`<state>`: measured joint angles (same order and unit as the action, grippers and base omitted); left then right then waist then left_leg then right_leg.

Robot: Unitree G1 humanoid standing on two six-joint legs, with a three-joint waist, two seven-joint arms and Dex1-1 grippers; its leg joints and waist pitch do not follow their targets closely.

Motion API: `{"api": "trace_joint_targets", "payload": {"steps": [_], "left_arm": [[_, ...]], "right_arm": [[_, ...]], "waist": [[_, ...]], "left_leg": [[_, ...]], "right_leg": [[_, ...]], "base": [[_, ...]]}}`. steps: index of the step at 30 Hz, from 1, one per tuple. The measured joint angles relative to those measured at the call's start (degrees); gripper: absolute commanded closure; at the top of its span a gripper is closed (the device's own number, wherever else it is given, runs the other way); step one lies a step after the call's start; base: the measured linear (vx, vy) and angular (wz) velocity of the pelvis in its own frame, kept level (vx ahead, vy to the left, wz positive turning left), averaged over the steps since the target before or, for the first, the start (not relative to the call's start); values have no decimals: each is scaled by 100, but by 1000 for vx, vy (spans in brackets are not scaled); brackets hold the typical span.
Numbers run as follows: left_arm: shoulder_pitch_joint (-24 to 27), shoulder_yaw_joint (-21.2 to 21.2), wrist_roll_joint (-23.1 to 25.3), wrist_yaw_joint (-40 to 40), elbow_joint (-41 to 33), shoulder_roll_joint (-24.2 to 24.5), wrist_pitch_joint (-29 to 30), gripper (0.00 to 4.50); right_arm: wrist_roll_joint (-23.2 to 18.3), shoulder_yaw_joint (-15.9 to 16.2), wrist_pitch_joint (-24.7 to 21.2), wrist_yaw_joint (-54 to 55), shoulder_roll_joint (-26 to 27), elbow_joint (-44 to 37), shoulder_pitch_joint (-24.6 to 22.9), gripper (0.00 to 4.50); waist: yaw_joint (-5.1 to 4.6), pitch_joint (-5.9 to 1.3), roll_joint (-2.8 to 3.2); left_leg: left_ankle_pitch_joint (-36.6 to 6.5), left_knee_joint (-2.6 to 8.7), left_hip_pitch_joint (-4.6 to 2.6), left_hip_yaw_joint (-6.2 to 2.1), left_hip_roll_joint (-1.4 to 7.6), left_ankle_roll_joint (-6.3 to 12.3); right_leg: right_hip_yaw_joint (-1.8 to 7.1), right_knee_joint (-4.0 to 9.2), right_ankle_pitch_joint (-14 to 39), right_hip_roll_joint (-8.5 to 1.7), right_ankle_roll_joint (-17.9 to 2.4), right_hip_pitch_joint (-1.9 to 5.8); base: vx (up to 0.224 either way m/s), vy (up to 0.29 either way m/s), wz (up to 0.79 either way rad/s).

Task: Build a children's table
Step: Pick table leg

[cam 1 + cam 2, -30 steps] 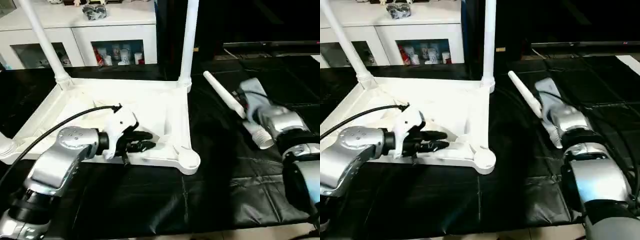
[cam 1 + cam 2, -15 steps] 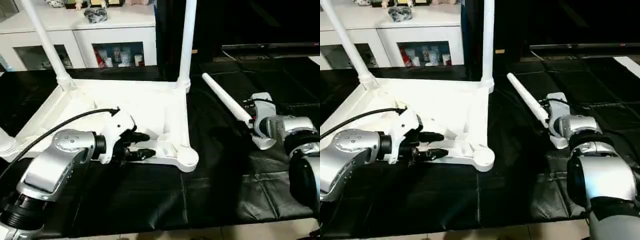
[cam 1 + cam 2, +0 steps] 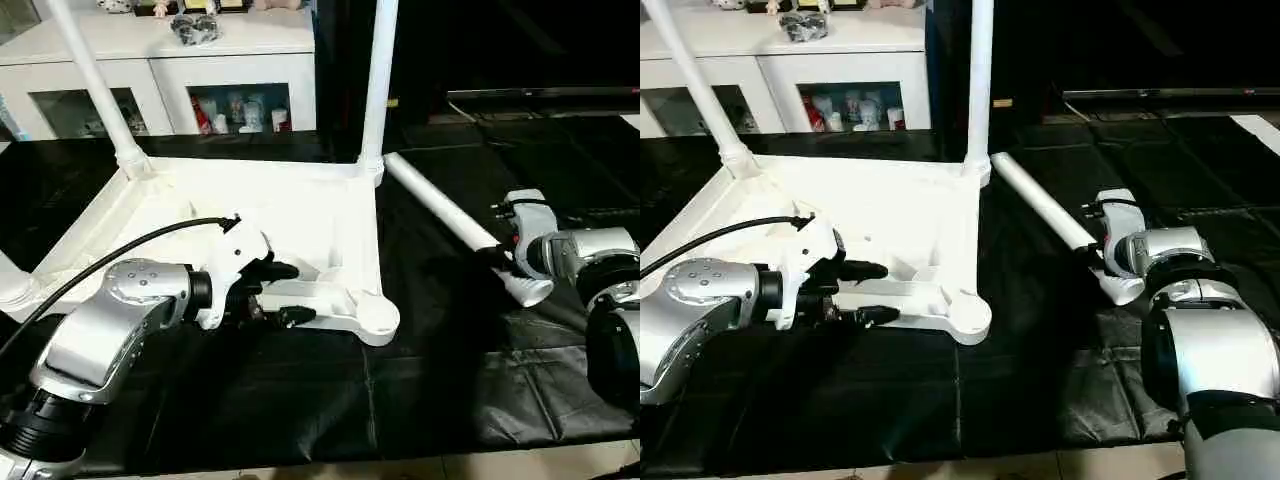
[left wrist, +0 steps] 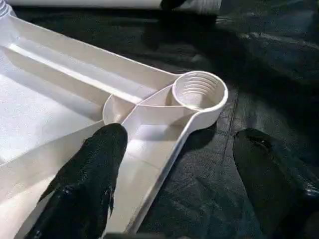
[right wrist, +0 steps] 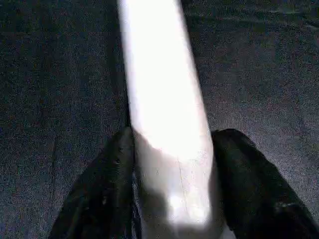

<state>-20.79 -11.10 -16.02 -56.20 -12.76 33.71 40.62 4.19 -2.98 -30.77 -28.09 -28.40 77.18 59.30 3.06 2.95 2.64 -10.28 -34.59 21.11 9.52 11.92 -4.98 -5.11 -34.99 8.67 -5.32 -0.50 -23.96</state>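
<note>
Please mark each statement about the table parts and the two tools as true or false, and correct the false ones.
1. The table top lies upside down on the black cover. True.
2. The near corner socket already holds a leg. False: it is empty, its inner thread visible.
3. The right tool has its fingers on both sides of the loose leg. True.
4. The loose leg stands upright. False: it lies on the black cover, to the right of the table top.
5. The left tool is shut. False: its fingers are apart, one over the table top's rim, one over the cover.
</note>
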Motion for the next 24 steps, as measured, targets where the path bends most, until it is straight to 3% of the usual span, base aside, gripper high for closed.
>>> {"api": "trace_joint_targets", "payload": {"steps": [5, 10, 19, 24], "left_arm": [[0, -8, -31, -22, 0, -1, 59, 0], [45, -67, -184, -106, -61, -1, 158, 0], [99, 33, -395, 81, -84, -312, 140, 0], [56, 401, -443, 690, 266, -823, 83, 0]], "right_arm": [[-6, -32, -9, 1, 8, 0, -1, 260], [-156, -290, -38, 26, 17, 0, -29, 263], [-941, -1215, -5, 304, -51, 0, -168, 264], [-1798, -2092, 722, 51, 53, -485, -526, 264]], "waist": [[0, 8, -16], [-3, 9, -36], [-6, 11, -42], [-1, 16, -35]], "left_leg": [[0, 0, 0, 0, 0, 0], [0, -3, 0, 0, 0, 0], [0, -6, 4, 1, 0, 0], [0, -6, 13, 2, 1, 0]], "right_leg": [[0, -1, 0, 0, 1, 0], [0, 0, 0, 0, 1, 0], [0, -1, 0, 0, 1, -4], [-3, 0, 0, 0, 1, -12]], "base": [[0, 0, 0], [0, 0, 0], [0, 0, 0], [0, 0, 0]]}}
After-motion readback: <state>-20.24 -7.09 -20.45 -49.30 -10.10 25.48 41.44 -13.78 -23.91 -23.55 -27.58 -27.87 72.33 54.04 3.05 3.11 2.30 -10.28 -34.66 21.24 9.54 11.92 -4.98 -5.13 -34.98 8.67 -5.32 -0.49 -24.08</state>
